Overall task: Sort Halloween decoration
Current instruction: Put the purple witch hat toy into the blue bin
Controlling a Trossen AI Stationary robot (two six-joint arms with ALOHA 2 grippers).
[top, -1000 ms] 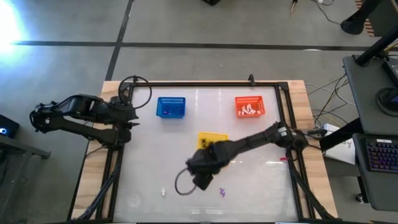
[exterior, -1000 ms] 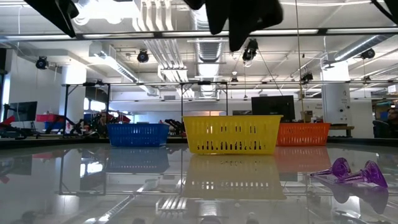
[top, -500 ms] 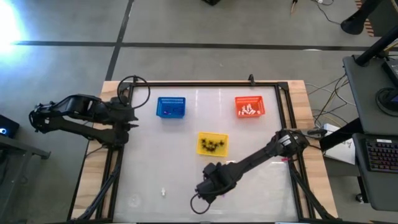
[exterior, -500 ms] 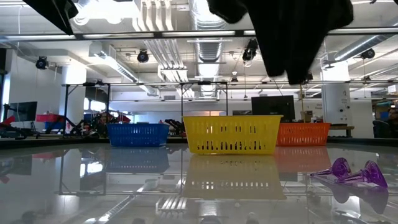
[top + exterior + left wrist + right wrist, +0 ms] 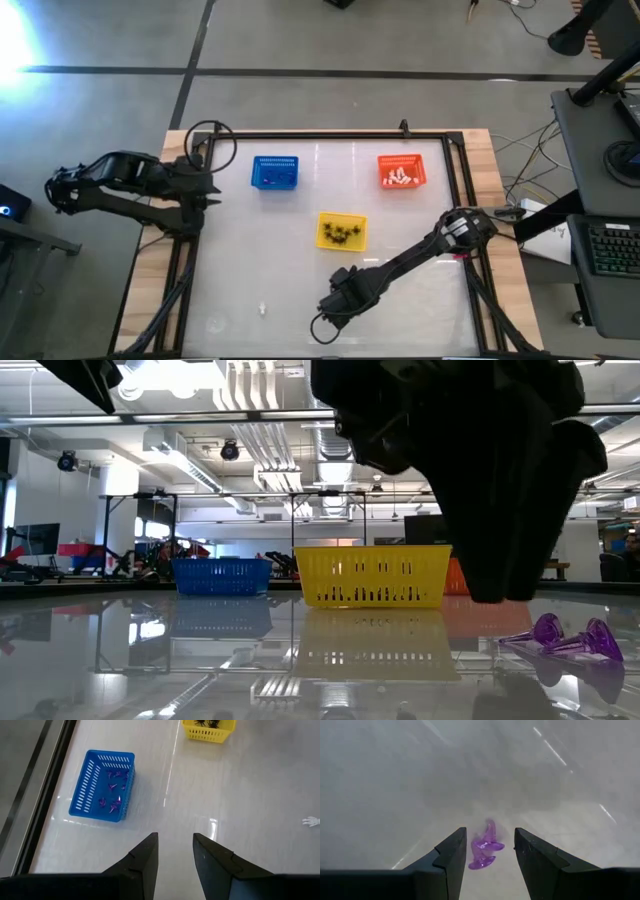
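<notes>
The right gripper [image 5: 488,865], jaws parted and holding nothing, hovers low over two purple trinkets [image 5: 485,849] lying on their sides on the table [image 5: 410,225], long axes running between the fingers.

The left gripper [image 5: 175,851] waits open by the blue basket [image 5: 102,785].

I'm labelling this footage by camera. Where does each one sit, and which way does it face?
High: overhead, straight down; both arms, right gripper low over the table.
Low: table height, facing the room; right arm's dark bulk above the purple trinkets.
Left wrist: past open fingers at the blue basket.
Right wrist: open fingers straddling the purple trinkets.
Shared: low and right wrist both show those trinkets.
</notes>
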